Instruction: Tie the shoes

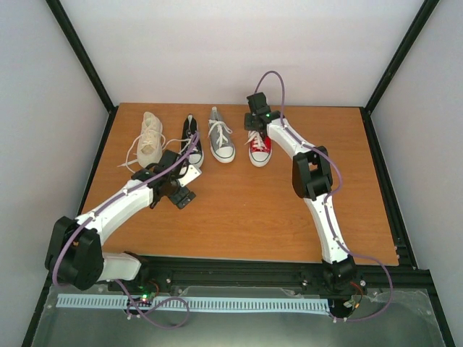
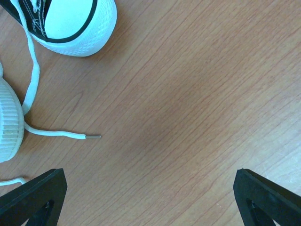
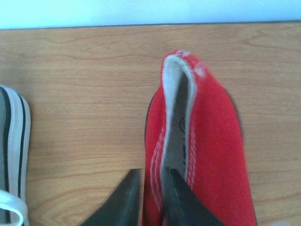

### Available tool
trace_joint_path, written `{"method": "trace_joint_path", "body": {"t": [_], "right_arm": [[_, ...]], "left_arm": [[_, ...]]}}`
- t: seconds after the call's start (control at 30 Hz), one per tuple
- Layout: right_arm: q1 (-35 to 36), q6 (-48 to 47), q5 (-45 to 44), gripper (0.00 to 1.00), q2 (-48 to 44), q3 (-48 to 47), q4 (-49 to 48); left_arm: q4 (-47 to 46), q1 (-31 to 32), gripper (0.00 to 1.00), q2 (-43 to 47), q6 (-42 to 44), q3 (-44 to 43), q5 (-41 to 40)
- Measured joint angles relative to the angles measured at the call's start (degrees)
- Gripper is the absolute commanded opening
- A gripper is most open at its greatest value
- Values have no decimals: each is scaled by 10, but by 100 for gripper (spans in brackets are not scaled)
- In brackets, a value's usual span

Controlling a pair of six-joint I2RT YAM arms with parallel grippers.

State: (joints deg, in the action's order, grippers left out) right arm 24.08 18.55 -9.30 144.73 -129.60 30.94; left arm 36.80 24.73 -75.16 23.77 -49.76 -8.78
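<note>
Right pincer (image 3: pixel 153 202) is clamped on the collar of the red shoe (image 3: pixel 211 141), one finger inside; my top view hides that. Grey shoe (image 3: pixel 11 141) sits to its left. Left pincer (image 2: pixel 150 197) gapes over bare desk (image 2: pixel 197 94), with black shoe (image 2: pixel 77 23) and loose lace (image 2: pixel 61 134) ahead-left.

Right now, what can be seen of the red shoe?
The red shoe is a small canvas sneaker with white toe cap, laces and stitching, standing upright on the wooden table, rightmost in the row beside the grey shoe, toe toward the arms. The right gripper pinches one side wall of its collar, one finger inside the opening, one outside. Its pale lining shows.
</note>
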Motion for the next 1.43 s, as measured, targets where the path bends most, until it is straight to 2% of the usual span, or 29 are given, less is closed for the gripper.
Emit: {"method": "trace_joint_path", "body": {"t": [0.03, 0.13, 0.27, 0.33, 0.37, 0.47, 0.53, 0.63, 0.73, 0.87, 1.0, 1.23, 1.43], "right_arm": [[0, 1, -4, 42, 0, -2, 1], [0, 1, -6, 67, 0, -7, 6], [1, -8, -5, 81, -10, 0, 16], [1, -16, -4, 96, -43, 39, 15], [1, -24, -2, 99, -75, 78, 12], [-1, -37, 7, 100, -202, 215, -14], [-5, -46, 25, 100, -308, 312, -44], [-29, -49, 65, 100, -476, 460, -108], [-86, -43, 96, 100, -623, 609, -174], [-159, -32, 97, 100, -764, 796, -213], [-169, -24, 79, 100, -886, 949, -216], [-169, -2, 25, 100, -1075, 1073, -228], [-169, 21, 3, 100, -1111, 1108, -246]], "left_arm": [[0, 0, 100, 3, 0, 0, 0], [0, 0, 100, 8, 0, 2, 0], [-1, 0, 100, 9, 0, 3, -2], [-4, 0, 100, 10, -2, 4, -8], [-8, 0, 100, 11, -2, 6, -11], [-16, -17, 100, 19, -12, 11, -10], [-22, -50, 100, 25, -23, 11, -4], [-34, -133, 100, 28, -46, 11, 0], [-45, -210, 100, 33, -72, 11, 9], [-66, -282, 100, 50, -103, 13, 15], [-95, -329, 100, 62, -132, 22, 23], [-146, -363, 100, 122, -177, 83, 76], [-170, -363, 100, 143, -196, 97, 123]]}}
